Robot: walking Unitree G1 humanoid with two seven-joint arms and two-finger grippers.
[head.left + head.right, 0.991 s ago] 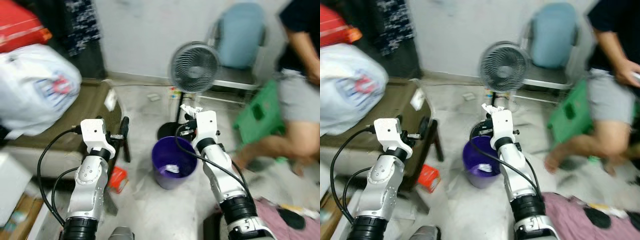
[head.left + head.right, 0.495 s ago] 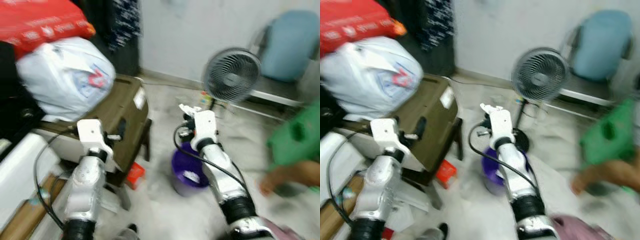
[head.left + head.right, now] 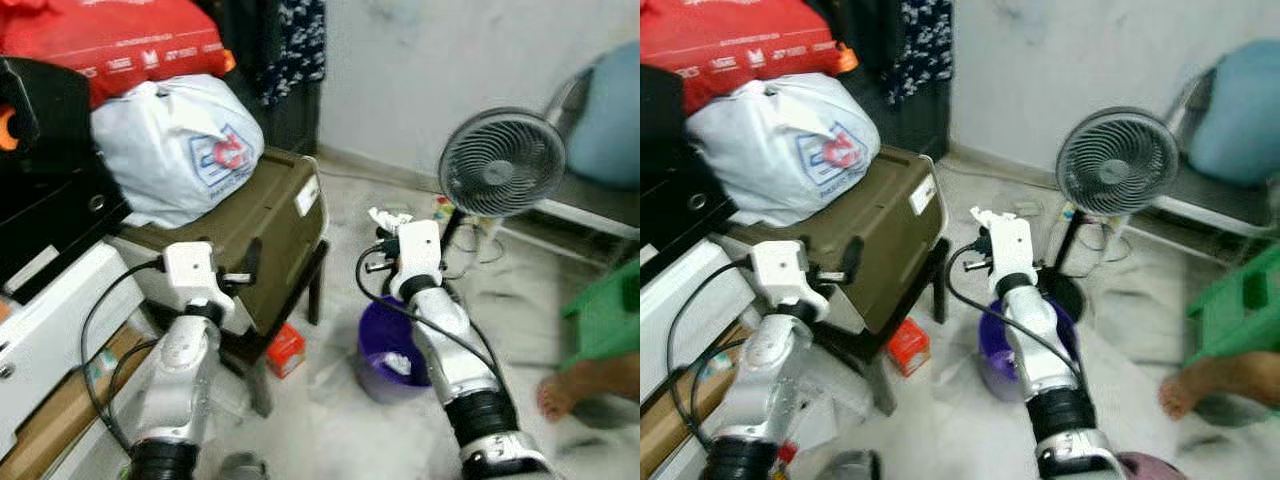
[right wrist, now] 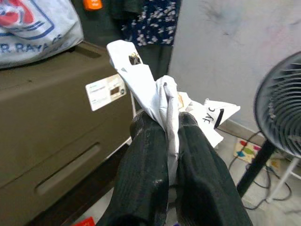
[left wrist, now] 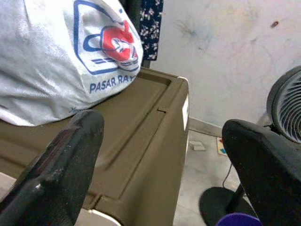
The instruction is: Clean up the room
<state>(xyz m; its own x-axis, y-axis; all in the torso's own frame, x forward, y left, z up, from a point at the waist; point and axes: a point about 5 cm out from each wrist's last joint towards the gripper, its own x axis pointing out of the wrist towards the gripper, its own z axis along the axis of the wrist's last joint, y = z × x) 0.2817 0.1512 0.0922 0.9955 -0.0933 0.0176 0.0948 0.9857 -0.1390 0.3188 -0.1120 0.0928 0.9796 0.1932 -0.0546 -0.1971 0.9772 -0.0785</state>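
Note:
My right gripper point(image 3: 388, 226) is shut on a crumpled white paper scrap point(image 4: 151, 87), which sticks out above the black fingers point(image 4: 144, 155). It hangs above the far rim of a purple bucket point(image 3: 373, 374) on the floor, which has a white scrap point(image 3: 397, 362) inside. My left gripper point(image 5: 160, 155) is open with nothing between its fingers. It is raised beside the front of a brown storage box point(image 3: 262, 212).
A white plastic bag point(image 3: 175, 140) lies on the brown box, with a red bag point(image 3: 120, 40) behind it. A standing fan point(image 3: 500, 165) is just past the bucket. A small red carton point(image 3: 285, 350) lies on the floor. A green stool point(image 3: 610, 310) and a person's foot point(image 3: 570, 390) are at the right.
The whole view has swung left, bringing the box and bags into view and pushing the person mostly out. The right gripper still holds the paper over the bucket.

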